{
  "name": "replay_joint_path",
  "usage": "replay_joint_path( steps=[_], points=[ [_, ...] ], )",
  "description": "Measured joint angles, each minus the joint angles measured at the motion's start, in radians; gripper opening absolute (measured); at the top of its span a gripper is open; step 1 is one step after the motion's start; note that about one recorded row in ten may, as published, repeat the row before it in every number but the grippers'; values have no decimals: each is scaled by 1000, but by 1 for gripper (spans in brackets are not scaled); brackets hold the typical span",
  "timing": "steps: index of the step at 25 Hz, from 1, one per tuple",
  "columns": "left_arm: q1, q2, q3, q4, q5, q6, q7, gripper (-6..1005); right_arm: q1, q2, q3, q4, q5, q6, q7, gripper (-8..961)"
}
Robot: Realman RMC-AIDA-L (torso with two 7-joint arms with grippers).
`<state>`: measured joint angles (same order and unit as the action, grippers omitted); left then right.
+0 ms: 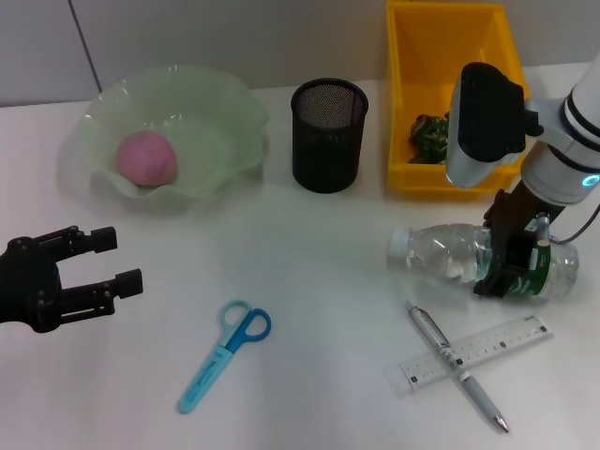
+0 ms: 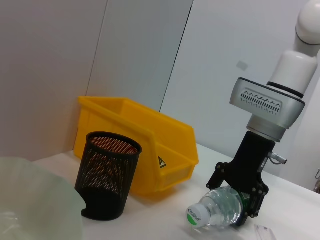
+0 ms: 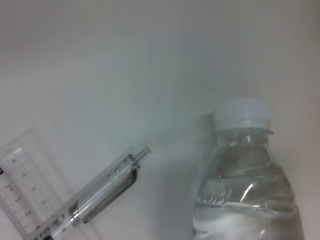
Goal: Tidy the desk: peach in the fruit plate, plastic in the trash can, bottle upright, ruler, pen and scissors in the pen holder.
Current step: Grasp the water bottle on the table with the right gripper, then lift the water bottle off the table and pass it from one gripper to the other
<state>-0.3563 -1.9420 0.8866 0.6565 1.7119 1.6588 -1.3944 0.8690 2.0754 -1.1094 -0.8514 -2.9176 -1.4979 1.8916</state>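
Note:
The clear bottle lies on its side at the right, its white cap pointing left. My right gripper comes down over its labelled end, with the fingers against both sides of the bottle. A silver pen lies across the clear ruler in front of it. Blue scissors lie at the front centre. The pink peach sits in the green fruit plate. Crumpled plastic is in the yellow trash can. The black mesh pen holder is empty. My left gripper hovers open at the left.
The pen holder stands between the plate and the yellow bin, near the back wall. The right wrist view shows the bottle's cap close to the pen and the ruler.

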Motion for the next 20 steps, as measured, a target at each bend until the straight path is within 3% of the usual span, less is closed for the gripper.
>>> replay_joint_path(
  steps=[14,20],
  points=[
    [1,1,-12,0,0,2,0,810,1,0,-13,-7,11,14,11,725],
    [1,-2,-24,0,-7,8,0,810,-12,-10,-5,-110,132,-60,0,727]
  ],
)
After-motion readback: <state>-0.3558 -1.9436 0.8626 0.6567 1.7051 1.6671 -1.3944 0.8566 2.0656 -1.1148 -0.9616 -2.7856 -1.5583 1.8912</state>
